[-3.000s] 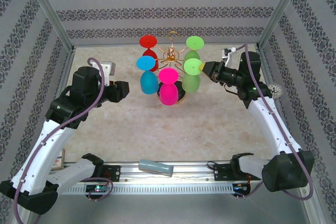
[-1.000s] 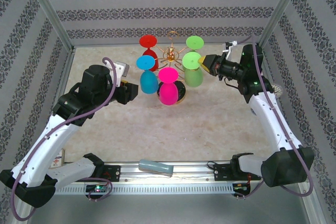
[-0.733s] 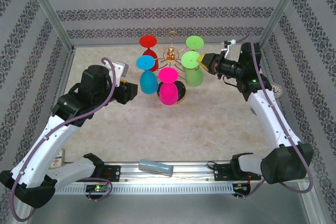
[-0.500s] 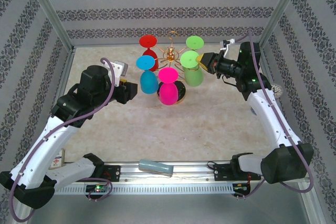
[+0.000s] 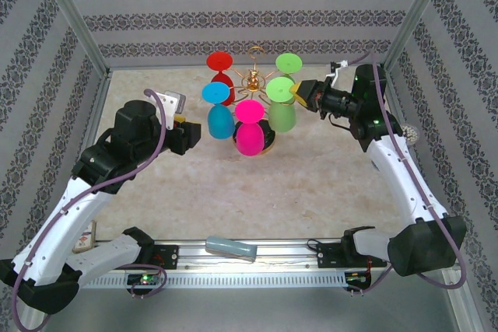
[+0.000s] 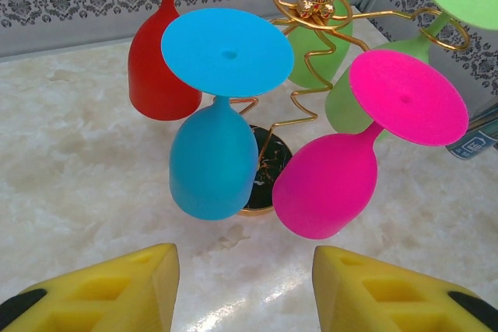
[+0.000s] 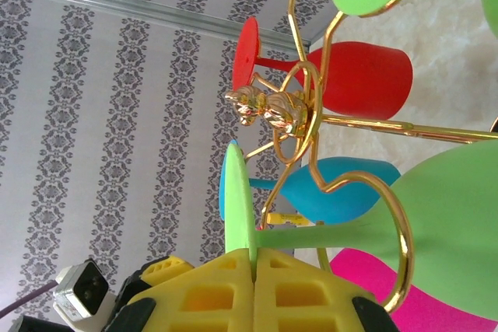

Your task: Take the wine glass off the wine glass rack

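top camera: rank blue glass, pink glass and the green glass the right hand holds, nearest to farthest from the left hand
1. blue glass: just right of the left hand, hanging on the left side of the rack.
2. pink glass: at the rack's near side, in the middle.
3. green glass: on the rack's right side, its foot pinched in the right hand.

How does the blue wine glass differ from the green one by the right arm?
The blue wine glass hangs untouched, the open left pincer short of it; the green wine glass has its foot clamped in the shut right pincer. On the rack, blue hangs left, green right. Both hang bowl-down.
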Robot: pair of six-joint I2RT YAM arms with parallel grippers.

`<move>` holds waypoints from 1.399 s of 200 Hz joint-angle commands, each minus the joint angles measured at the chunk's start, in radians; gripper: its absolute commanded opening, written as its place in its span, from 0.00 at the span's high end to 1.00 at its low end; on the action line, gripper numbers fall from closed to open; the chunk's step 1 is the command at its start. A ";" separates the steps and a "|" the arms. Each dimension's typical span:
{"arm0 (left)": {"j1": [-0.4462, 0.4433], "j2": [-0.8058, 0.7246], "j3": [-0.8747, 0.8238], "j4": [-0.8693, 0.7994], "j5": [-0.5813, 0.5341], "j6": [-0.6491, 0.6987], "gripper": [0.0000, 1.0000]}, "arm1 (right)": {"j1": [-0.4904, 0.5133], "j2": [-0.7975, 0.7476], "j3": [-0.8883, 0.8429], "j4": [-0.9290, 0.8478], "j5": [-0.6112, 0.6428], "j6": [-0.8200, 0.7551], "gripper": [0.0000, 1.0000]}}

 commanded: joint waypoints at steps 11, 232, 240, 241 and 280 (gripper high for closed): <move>-0.015 -0.021 -0.014 0.044 -0.018 0.010 0.51 | 0.013 -0.005 -0.013 0.029 -0.008 0.052 1.00; -0.015 -0.033 -0.017 0.061 -0.021 0.006 0.50 | 0.028 0.091 0.074 0.073 0.011 0.141 1.00; -0.017 -0.033 -0.017 0.059 -0.019 0.005 0.50 | 0.032 0.090 0.073 0.073 0.007 0.138 1.00; -0.016 -0.033 -0.017 0.059 -0.019 0.006 0.51 | 0.032 0.089 0.073 0.071 0.006 0.138 1.00; -0.016 -0.032 -0.018 0.054 -0.017 -0.001 0.51 | 0.048 0.064 0.059 0.058 0.003 0.121 1.00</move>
